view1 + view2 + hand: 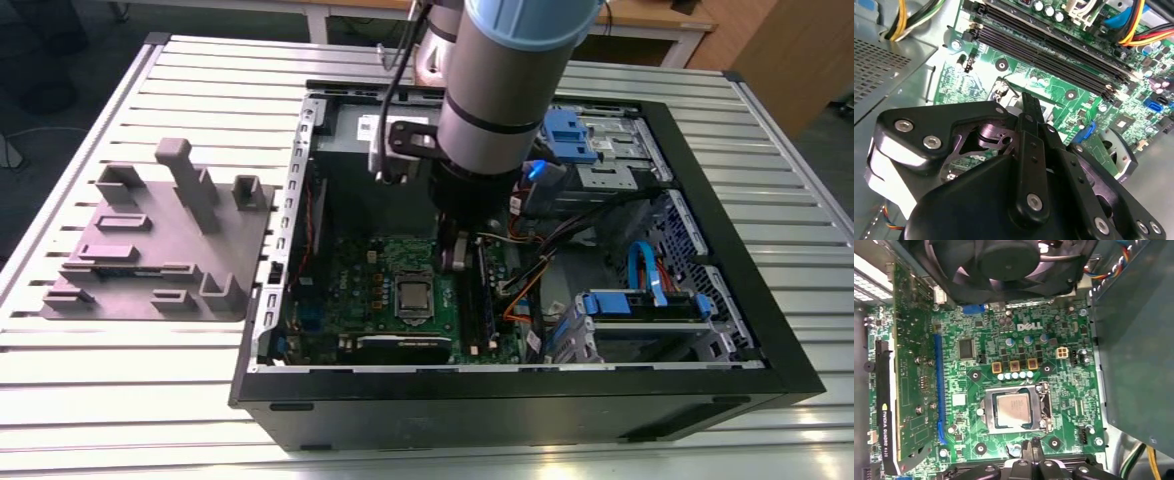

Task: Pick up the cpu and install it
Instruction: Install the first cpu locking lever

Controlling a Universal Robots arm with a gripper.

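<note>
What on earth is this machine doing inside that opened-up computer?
A robot arm reaches down into an open computer case lying on a slatted table. Its job is fitting the cpu, the small silvery square chip. That chip lies in the socket frame on the green motherboard, beside the memory slots. The gripper hangs just above the board, next to the socket, not touching the chip. A grey parts holder stands on the table by the case.

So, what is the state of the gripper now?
Gripper: closed, holding nothing. It hangs above the motherboard; the cpu lies in its socket.
</note>
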